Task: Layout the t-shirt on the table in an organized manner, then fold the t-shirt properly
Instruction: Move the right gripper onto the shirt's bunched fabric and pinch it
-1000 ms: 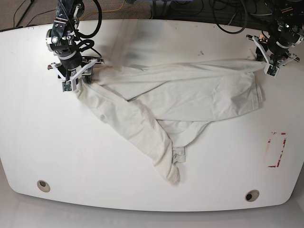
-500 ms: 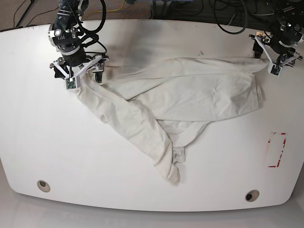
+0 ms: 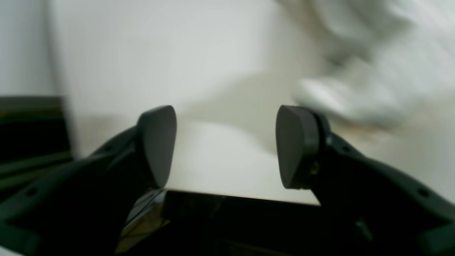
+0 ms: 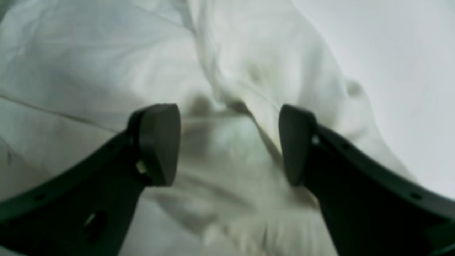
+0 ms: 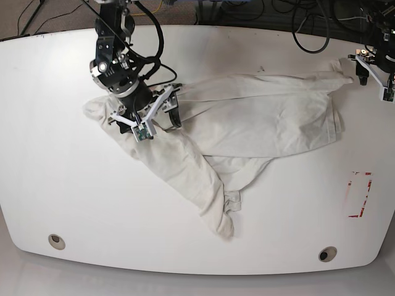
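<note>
While the left gripper (image 3: pixel 226 145) is hanging over bare worktop (image 3: pixel 149 57) beside the t-shirt (image 3: pixel 373 64), its fingers (image 3: pixel 158 145) are standing apart, empty. The right gripper (image 4: pixel 227 144) is hovering above the t-shirt, fingers apart. From the base, the t-shirt (image 5: pixel 247 117) is lying crumpled across the worktop.

The left gripper (image 3: pixel 226 147) hangs with its dark pads (image 3: pixel 158 145) spread wide, nothing between them; the white table (image 3: pixel 142 53) lies below; blurred t-shirt (image 3: pixel 373 60) upper right.
</note>
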Motion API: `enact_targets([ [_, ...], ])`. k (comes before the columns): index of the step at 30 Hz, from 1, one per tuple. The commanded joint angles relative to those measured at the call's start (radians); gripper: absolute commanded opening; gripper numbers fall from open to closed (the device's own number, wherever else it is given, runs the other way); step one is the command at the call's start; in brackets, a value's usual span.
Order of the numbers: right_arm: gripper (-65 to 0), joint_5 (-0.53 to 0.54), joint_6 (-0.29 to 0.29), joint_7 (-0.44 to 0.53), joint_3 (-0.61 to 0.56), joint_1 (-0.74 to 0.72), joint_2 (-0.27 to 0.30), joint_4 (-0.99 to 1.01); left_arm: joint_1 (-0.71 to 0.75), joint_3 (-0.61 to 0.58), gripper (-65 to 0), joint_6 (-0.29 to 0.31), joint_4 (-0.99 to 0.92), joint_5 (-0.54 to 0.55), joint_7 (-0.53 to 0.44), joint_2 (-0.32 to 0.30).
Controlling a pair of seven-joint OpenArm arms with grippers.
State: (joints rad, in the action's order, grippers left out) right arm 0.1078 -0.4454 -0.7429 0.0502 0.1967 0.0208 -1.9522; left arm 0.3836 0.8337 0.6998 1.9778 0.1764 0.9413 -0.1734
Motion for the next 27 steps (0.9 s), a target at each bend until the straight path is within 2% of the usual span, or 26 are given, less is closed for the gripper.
enact_targets([
  [1, -24.1, 0.002, 0.004, 0.021, -0.023, -0.069, 0.008, 0.032, -0.022, 0.026, -24.7, -0.002, 0.018, 0.004, -0.017, -0.013],
  [8, -24.7, -0.086, 0.004, 0.029, -0.089, -0.19, 0.015, 0.176, -0.039, 0.057, -24.7, -0.002, 0.018, 0.002, -0.017, -0.013],
  [16, -24.7, -0.179, 0.004, 0.142, -0.18, -0.219, 0.015, 0.317, -0.038, 0.062, -24.7, -0.002, 0.018, 0.002, -0.017, -0.01],
  [27, -24.9, -0.185, 0.004, 0.239, -0.177, -0.242, 0.014, 0.445, -0.033, 0.063, -24.7, -0.002, 0.016, 0.002, -0.017, -0.005],
])
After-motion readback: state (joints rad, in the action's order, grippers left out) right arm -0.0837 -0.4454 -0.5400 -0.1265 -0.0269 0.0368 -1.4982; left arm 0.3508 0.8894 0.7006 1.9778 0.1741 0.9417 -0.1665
